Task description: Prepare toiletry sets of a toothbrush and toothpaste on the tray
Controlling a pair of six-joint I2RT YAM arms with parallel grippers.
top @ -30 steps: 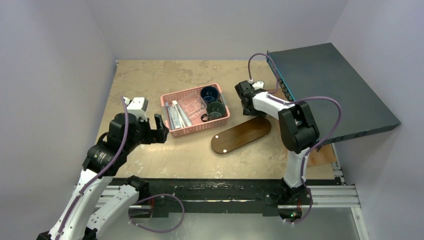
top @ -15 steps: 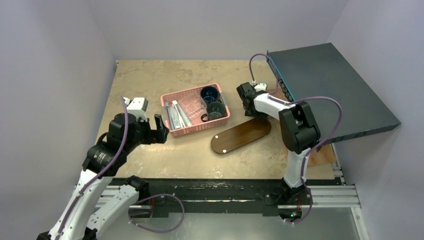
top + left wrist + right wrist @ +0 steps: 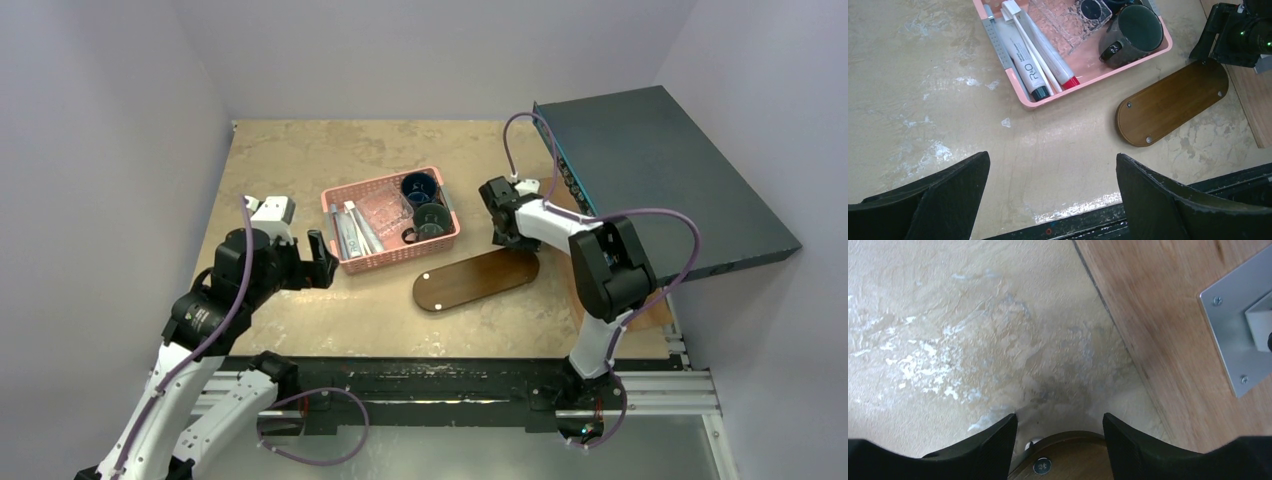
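The tray [image 3: 477, 280], a dark brown oval board, lies on the table in front of the pink basket [image 3: 390, 218]. My right gripper [image 3: 512, 240] straddles its far right end. In the right wrist view the tray's rounded end [image 3: 1073, 460] sits between both fingers of that gripper [image 3: 1060, 417], which touch its edges. A thin white toothbrush [image 3: 1033, 50] and two pale tubes [image 3: 1020, 55] lie in the basket's left part. My left gripper [image 3: 322, 257] hovers open left of the basket, empty [image 3: 1053, 157].
Two dark mugs [image 3: 1133, 32] and a clear glass dish [image 3: 1068, 20] fill the rest of the basket. A paler wooden board [image 3: 1173, 315] with a metal bracket [image 3: 1243, 330] lies right of the tray. A large dark slab [image 3: 650, 180] overhangs the table's right side.
My right gripper has come nearer, and the tray has slid left and toward the near edge with it, turning slightly. The left arm has hardly moved.
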